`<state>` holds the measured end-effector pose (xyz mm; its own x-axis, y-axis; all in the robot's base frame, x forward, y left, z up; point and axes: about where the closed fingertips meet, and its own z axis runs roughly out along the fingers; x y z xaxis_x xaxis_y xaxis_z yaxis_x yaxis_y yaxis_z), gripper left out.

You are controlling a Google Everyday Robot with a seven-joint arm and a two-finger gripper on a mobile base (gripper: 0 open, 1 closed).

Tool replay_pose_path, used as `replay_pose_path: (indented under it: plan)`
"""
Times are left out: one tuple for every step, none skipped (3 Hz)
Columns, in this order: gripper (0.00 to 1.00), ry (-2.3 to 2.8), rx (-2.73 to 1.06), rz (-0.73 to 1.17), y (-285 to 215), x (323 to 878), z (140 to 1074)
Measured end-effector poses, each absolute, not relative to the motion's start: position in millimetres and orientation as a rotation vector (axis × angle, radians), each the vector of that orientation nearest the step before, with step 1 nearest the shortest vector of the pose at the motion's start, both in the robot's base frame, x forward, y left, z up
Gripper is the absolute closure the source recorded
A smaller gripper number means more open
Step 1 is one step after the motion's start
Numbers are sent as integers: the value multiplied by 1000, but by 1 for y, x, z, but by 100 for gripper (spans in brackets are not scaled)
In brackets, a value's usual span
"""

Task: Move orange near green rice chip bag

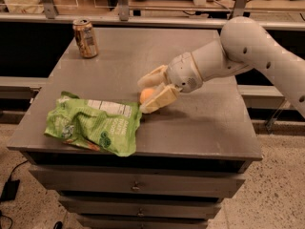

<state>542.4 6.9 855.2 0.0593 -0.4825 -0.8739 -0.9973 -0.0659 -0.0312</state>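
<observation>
The orange [147, 95] sits between the two cream fingers of my gripper [143, 97], which is opening around it. It is low over the grey table top [205, 123], and I cannot tell whether it touches the surface. The green rice chip bag [93, 125] lies crumpled at the front left of the table. Its right edge is just left of the orange, almost touching the lower finger [159, 100]. My white arm [248, 51] reaches in from the right.
A brown-gold drink can [86, 38] stands upright at the back left corner of the table. The table has drawers [138, 187] below its front edge. A railing and benches run behind the table.
</observation>
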Motion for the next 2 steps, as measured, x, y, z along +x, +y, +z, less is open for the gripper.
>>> replay_pose_path:
  plan:
    - [0, 1504, -1641, 935, 8, 542, 855]
    - [0, 1511, -1641, 920, 4, 542, 854]
